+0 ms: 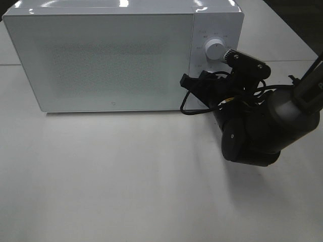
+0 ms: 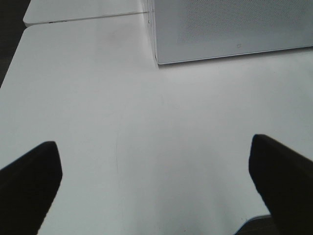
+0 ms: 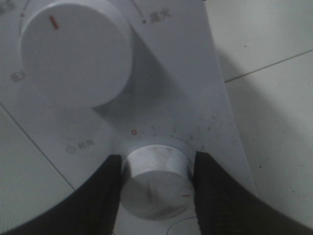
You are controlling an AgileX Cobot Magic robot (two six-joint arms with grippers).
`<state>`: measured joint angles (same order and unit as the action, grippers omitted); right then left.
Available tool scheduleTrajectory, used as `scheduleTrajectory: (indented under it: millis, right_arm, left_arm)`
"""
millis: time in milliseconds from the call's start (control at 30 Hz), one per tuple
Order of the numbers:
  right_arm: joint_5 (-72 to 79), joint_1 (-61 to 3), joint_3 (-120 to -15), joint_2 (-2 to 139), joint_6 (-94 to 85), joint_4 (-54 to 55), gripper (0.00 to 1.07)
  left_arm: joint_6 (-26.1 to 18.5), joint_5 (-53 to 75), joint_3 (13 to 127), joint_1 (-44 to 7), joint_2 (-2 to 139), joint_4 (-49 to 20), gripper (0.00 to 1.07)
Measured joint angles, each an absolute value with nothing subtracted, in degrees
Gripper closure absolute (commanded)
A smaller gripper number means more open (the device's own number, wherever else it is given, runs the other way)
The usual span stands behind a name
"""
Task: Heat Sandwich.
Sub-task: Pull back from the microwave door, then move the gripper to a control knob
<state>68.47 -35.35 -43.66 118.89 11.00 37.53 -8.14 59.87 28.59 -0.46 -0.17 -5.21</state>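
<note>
Two knobs faced the right pincer (image 3: 157,166), which clamped the lower timer knob (image 3: 157,188) of the closed white microwave (image 1: 116,60), likely to set heating time. The left pincer (image 2: 154,169) hung wide open over the white surface (image 2: 98,98), holding nothing. No sandwich showed; possibly it sat inside.

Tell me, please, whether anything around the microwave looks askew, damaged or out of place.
Nothing stands out. The microwave sits flat on the table with its door shut, and the right gripper has its jaws evenly on either side of the lower knob.
</note>
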Motion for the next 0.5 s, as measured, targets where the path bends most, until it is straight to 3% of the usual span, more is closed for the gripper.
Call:
scheduleTrajectory:
  millis: [500]
  right_arm:
    - [68.58,-35.29,-43.66,119.06,35.75,37.76,0.95]
  left_arm:
    - [-8.14,59.87,28.59,-0.46,-0.17,-5.21,0.03]
